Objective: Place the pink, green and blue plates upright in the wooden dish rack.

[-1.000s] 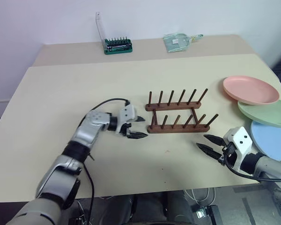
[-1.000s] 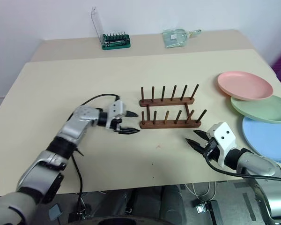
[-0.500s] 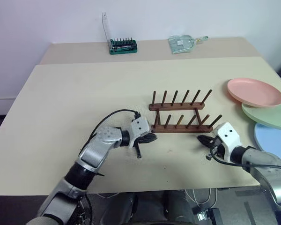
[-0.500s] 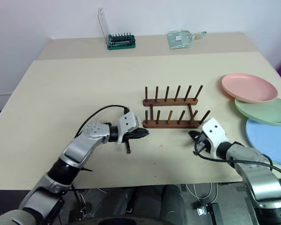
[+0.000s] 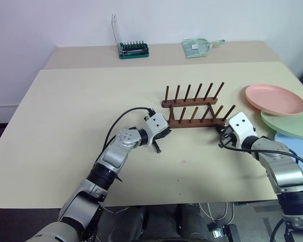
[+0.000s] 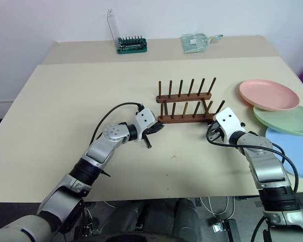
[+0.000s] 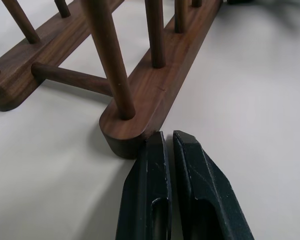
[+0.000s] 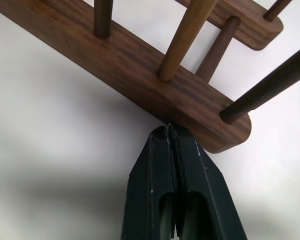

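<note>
The wooden dish rack [image 5: 192,108] stands mid-table with bare pegs. My left gripper [image 5: 161,136] is shut and empty, its tips [image 7: 168,137] against the rounded left end of the near rail [image 7: 140,100]. My right gripper [image 5: 222,139] is also shut and empty, its tips [image 8: 169,129] pressing the near rail's side [image 8: 140,75] close to its right end. The pink plate [image 6: 268,94], the green plate [image 6: 285,120] and the blue plate [image 6: 299,154] lie flat and overlapping at the table's right edge, right of the rack.
A green screwdriver-bit holder [image 5: 134,49] with its clear lid raised and a clear plastic bag [image 5: 199,46] sit on the back table section. Bare tabletop stretches left of the rack and in front of it.
Both grippers have shut and closed in on the rack's near rail from either side. Over the last half second the rack has slid away from me while the plates stayed put.
</note>
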{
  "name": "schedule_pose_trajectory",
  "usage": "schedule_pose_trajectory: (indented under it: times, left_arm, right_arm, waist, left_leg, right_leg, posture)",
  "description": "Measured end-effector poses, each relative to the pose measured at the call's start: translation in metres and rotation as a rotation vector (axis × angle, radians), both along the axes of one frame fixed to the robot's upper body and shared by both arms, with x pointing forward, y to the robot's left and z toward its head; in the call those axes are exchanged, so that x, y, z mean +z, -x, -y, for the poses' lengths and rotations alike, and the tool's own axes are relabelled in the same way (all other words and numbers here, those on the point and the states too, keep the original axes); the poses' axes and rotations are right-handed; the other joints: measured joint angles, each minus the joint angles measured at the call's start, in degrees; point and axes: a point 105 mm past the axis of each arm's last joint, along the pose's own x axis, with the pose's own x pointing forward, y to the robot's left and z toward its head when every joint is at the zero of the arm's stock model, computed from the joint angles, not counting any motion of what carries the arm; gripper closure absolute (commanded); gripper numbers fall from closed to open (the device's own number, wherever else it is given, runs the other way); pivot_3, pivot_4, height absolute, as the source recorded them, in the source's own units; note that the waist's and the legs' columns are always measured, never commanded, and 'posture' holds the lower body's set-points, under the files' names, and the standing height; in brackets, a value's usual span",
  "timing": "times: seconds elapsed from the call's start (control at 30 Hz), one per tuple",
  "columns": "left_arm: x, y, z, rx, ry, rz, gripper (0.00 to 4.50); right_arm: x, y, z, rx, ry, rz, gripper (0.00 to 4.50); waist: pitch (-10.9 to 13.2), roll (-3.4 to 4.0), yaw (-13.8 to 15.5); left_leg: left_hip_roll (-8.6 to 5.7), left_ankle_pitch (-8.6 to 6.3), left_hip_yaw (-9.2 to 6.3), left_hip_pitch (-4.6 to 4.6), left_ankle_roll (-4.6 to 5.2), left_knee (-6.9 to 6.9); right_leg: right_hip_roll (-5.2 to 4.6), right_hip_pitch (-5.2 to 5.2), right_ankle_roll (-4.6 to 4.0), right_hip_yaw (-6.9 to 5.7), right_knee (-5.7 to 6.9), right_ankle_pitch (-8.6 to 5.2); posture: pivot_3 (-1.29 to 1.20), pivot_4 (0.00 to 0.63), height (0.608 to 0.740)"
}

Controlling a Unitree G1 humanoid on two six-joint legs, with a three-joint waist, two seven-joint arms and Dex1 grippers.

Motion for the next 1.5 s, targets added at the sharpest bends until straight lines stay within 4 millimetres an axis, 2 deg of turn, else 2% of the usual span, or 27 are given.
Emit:
schedule_pose_trajectory:
  times: [0.1, 0.17, 0.23, 0.27, 0.33, 0.4, 0.5, 0.57, 0.73, 0.9, 1.0, 1.13, 1.2, 1.5]
  left_arm:
    - [0.000, -0.002, 0.001, 0.006, 0.007, 0.002, 4.24]
    - [0.001, 0.000, 0.002, -0.005, 0.011, 0.000, 4.28]
    - [0.001, 0.004, -0.002, -0.022, 0.016, -0.004, 4.28]
    - [0.002, 0.007, -0.005, -0.027, 0.020, -0.009, 4.28]
    - [0.003, 0.013, -0.011, -0.045, 0.030, -0.033, 4.28]
    - [0.011, 0.027, -0.014, -0.103, 0.065, -0.059, 4.28]
    - [0.028, 0.046, -0.011, -0.208, 0.094, -0.064, 4.28]
    - [0.036, 0.054, -0.004, -0.257, 0.109, -0.053, 4.28]
    - [0.032, 0.059, -0.005, -0.263, 0.109, -0.095, 4.28]
    - [0.032, 0.063, -0.005, -0.261, 0.124, -0.109, 4.28]
    - [0.032, 0.064, -0.007, -0.245, 0.122, -0.109, 4.28]
    - [0.027, 0.067, -0.013, -0.217, 0.116, -0.122, 4.28]
    - [0.027, 0.066, -0.015, -0.207, 0.110, -0.117, 4.28]
    - [0.024, 0.067, -0.018, -0.200, 0.109, -0.126, 4.28]
  right_arm:
    - [0.000, 0.000, 0.000, 0.004, -0.003, 0.002, 4.50]
    - [0.001, 0.004, 0.000, 0.020, -0.004, -0.005, 4.00]
    - [0.004, 0.015, 0.006, 0.048, 0.011, -0.021, 3.25]
    - [0.008, 0.018, 0.010, 0.048, 0.023, -0.021, 2.67]
    - [0.028, 0.024, 0.023, 0.035, 0.073, 0.012, 1.66]
    - [0.057, 0.022, 0.039, 0.012, 0.178, 0.073, 0.75]
    - [0.099, 0.004, 0.058, -0.063, 0.239, 0.196, 0.75]
    - [0.105, -0.011, 0.070, -0.107, 0.269, 0.207, 0.75]
    - [0.071, -0.033, 0.097, -0.146, 0.360, 0.081, 0.75]
    - [0.064, -0.058, 0.107, -0.174, 0.410, 0.057, 0.75]
    - [0.057, -0.067, 0.107, -0.178, 0.426, 0.055, 1.57]
    - [0.046, -0.071, 0.104, -0.159, 0.443, 0.041, 3.62]
    - [0.045, -0.072, 0.103, -0.155, 0.438, 0.045, 4.47]
    - [0.055, -0.071, 0.101, -0.148, 0.405, 0.109, 4.47]
  waist:
    - [0.0, 0.00, -0.1]
    - [0.0, 0.01, 0.0]
    - [0.0, 0.02, 0.0]
    - [0.0, 0.05, -0.1]
    - [0.0, 0.13, -0.3]
    - [0.0, 0.13, -0.8]
    - [0.0, 0.13, -1.5]
    - [0.0, 0.10, -1.5]
    - [0.1, 0.14, -1.5]
    - [0.1, 0.17, -2.6]
    - [0.1, 0.17, -2.9]
    - [0.1, 0.18, -2.9]
    - [0.1, 0.19, -2.9]
    - [0.1, 0.22, -2.9]
  left_leg:
    - [0.00, 0.00, 0.00, -0.01, 0.01, 0.00]
    - [-0.01, -0.01, -0.02, -0.06, 0.01, -0.01]
    - [-0.01, -0.03, -0.03, -0.10, 0.05, -0.04]
    - [-0.02, -0.05, -0.02, -0.15, 0.08, -0.04]
    - [-0.04, -0.07, 0.05, -0.31, 0.12, -0.05]
    - [-0.04, -0.07, 0.06, -0.50, 0.11, -0.02]
    - [-0.01, -0.04, 0.13, -0.51, 0.07, 0.00]
    - [0.01, -0.03, 0.13, -0.39, 0.05, 0.01]
    - [0.01, -0.03, 0.18, -0.21, 0.07, -0.06]
    - [0.02, -0.04, 0.19, -0.23, 0.08, -0.17]
    - [0.03, -0.04, 0.19, -0.23, 0.08, -0.17]
    - [0.03, -0.04, 0.20, -0.23, 0.08, -0.17]
    - [0.03, -0.03, 0.19, -0.23, 0.06, -0.15]
    - [0.03, -0.03, 0.19, -0.23, 0.06, -0.16]
  right_leg:
    - [0.00, -0.01, 0.00, 0.00, 0.00, 0.00]
    - [-0.01, -0.06, 0.00, 0.00, 0.01, 0.00]
    - [0.00, -0.12, 0.00, 0.00, 0.02, 0.00]
    - [-0.02, -0.17, 0.01, 0.00, 0.01, 0.00]
    - [-0.04, -0.38, 0.01, 0.04, 0.02, 0.00]
    - [-0.04, -0.55, 0.01, 0.04, 0.04, 0.00]
    - [-0.04, -0.54, -0.02, 0.04, 0.04, 0.03]
    - [-0.02, -0.42, -0.03, 0.04, 0.04, 0.04]
    - [-0.04, -0.29, -0.04, 0.06, 0.03, 0.03]
    - [-0.02, -0.36, -0.05, 0.11, -0.01, 0.03]
    - [0.00, -0.36, -0.05, 0.11, -0.03, 0.03]
    - [0.00, -0.37, -0.05, 0.12, -0.02, 0.03]
    - [0.00, -0.37, -0.05, 0.12, 0.00, 0.03]
    - [0.01, -0.37, -0.05, 0.13, 0.00, 0.03]
  posture:
    - [0.00, 0.150, 0.738]
    - [0.00, 0.150, 0.738]
    - [0.00, 0.150, 0.738]
    - [0.00, 0.150, 0.738]
    - [0.00, 0.150, 0.738]
    - [0.00, 0.150, 0.738]
    - [0.00, 0.150, 0.738]
    - [0.00, 0.150, 0.738]
    - [0.00, 0.150, 0.738]
    - [0.00, 0.150, 0.738]
    - [0.00, 0.150, 0.738]
    - [0.00, 0.150, 0.738]
    - [0.00, 0.150, 0.738]
    - [0.00, 0.150, 0.738]
